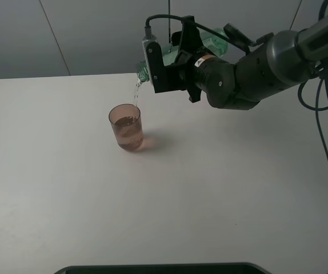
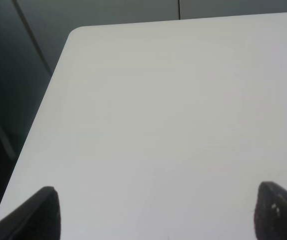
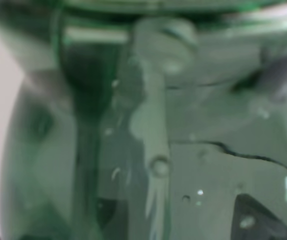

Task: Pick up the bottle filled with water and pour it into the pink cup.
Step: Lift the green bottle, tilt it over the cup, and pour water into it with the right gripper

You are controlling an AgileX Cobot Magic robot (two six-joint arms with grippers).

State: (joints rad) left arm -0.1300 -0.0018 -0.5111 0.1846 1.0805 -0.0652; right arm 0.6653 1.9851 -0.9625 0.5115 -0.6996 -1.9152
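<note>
Clamping the tilted bottle, your right tool pours water. The pink cup stands below it. Your left tool gapes wide.

bottle: translucent green plastic, glossy, droplets clinging inside
pink cup: translucent pinkish-brown, smooth, glossy walls
table: white, smooth, matt
right arm: dark grey casing, slight sheen
left gripper: black, matt fingertips
</note>
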